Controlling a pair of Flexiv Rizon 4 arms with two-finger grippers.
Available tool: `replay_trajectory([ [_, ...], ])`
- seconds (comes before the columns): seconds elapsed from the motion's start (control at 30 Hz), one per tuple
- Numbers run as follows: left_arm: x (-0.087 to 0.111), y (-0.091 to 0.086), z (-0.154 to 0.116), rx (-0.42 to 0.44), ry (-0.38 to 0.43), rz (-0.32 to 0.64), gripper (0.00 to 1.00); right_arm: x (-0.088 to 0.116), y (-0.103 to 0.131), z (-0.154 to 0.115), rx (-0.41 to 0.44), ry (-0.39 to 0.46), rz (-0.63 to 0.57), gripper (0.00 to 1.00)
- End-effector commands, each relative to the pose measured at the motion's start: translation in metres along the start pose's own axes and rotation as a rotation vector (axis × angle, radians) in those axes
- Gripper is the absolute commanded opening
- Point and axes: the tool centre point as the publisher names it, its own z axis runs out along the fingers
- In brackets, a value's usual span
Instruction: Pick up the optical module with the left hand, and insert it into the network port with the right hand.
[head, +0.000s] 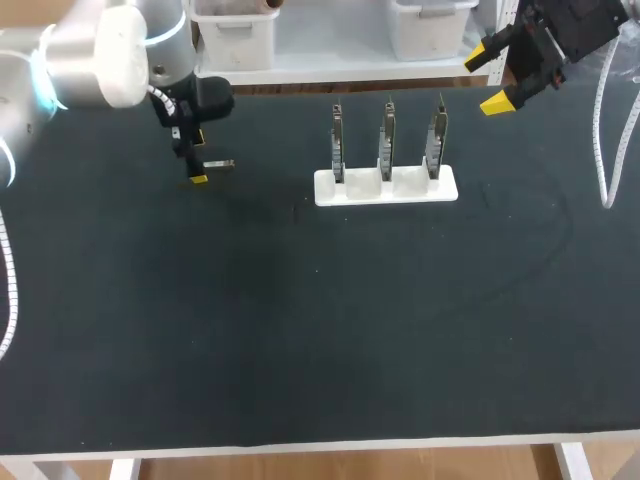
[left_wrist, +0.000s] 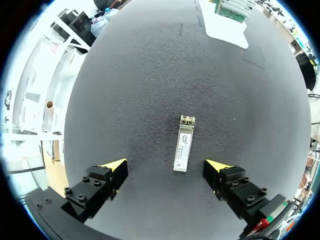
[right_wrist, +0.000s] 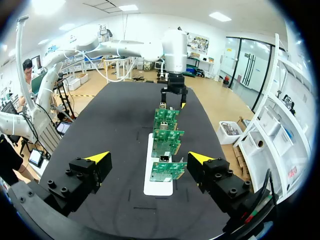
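The optical module (left_wrist: 183, 143), a small silver bar with a label, lies flat on the black table between and just ahead of my left gripper's (left_wrist: 167, 172) open fingers, touching neither. From above, the left gripper (head: 196, 160) hangs over the module (head: 220, 163) at the table's far left. Three green circuit boards stand upright in a white holder (head: 386, 186) at the far middle; the nearest board (right_wrist: 167, 170) carries a network port. My right gripper (head: 498, 72) is open and raised beyond the holder's right end, its empty fingers spread wide either side of the board row in the right wrist view (right_wrist: 150, 160).
The black table (head: 320, 320) stretches wide in front of the holder. A white cable (head: 600, 130) hangs along the right arm near the table's right edge. White bins stand behind the far edge.
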Motion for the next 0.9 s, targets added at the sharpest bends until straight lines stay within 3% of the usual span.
replay_trajectory([
  [0.03,-0.0033,0.0115,0.0071,0.205,0.01,0.0,1.0,-0.0003,0.0008,-0.0001,0.002,0.0,-0.001,1.0],
  [0.9,-0.0067,0.0116,0.0114,0.244,-0.002,0.048,1.0,-0.0003,0.0008,-0.0001,0.002,0.0,-0.001,1.0],
])
